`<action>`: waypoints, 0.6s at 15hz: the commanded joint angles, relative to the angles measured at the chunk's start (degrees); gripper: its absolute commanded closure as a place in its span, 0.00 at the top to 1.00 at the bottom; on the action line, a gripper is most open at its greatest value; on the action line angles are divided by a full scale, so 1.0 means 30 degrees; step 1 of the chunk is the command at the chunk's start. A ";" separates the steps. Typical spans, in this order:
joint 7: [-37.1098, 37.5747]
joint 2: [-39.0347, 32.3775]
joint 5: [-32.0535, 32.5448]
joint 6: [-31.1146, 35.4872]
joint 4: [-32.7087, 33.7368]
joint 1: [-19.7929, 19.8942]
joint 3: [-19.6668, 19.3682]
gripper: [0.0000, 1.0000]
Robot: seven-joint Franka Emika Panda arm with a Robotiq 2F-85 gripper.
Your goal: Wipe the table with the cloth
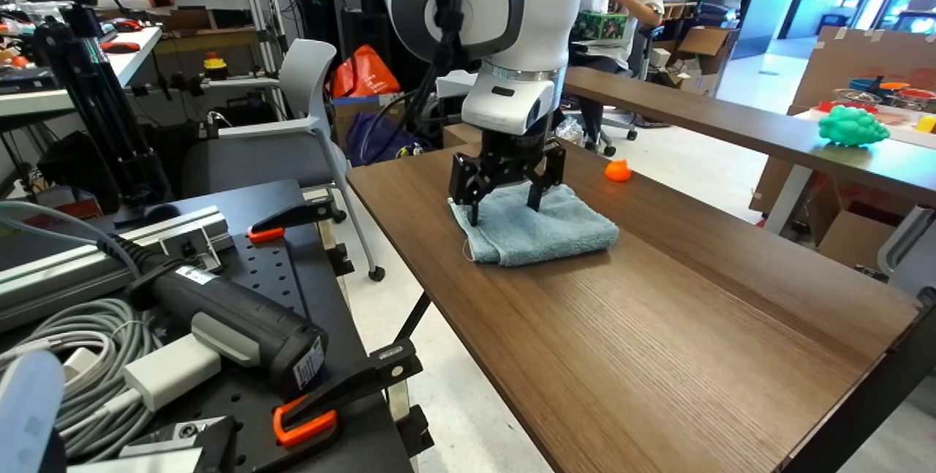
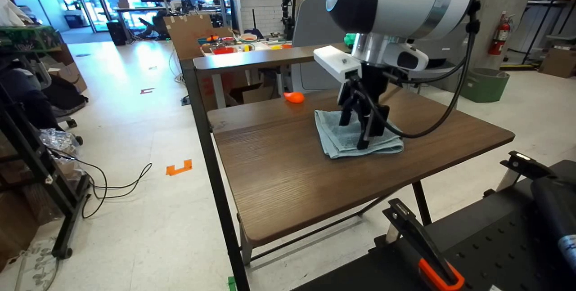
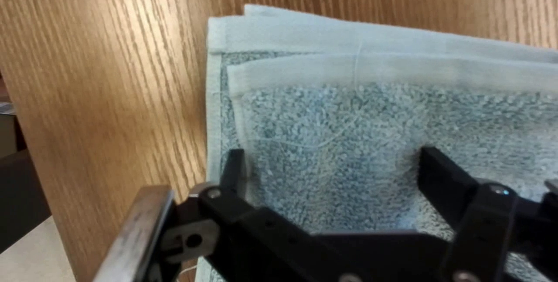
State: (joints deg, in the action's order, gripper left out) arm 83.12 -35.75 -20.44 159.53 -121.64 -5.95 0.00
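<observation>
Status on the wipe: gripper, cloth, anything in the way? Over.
Gripper open, fingers apart on the cloth. Cloth folded, lying on the table. Small orange object near table edge, apart from cloth; might obstruct wide strokes.

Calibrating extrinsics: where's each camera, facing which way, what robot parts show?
In an exterior view: high by the black workbench, facing down along the table; arm and tool show.
In an exterior view: high, across from the raised shelf, facing down over the table; arm and tool show.
Wrist view: on the arm, facing down at the cloth; tool fingers show.
Shared by both exterior views: table, cloth, orange object, arm, tool.
</observation>
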 commanded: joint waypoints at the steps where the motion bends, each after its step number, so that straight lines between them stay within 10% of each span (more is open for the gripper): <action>1: -0.0047 0.0007 -0.0094 -0.0069 0.0020 -0.0124 -0.0095 1.00; 9: 0.6436 -0.5505 0.0511 -0.3713 0.6325 0.0059 -0.3275 1.00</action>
State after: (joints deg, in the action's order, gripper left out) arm 97.25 -43.71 -20.09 150.28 -110.40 -7.78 -7.08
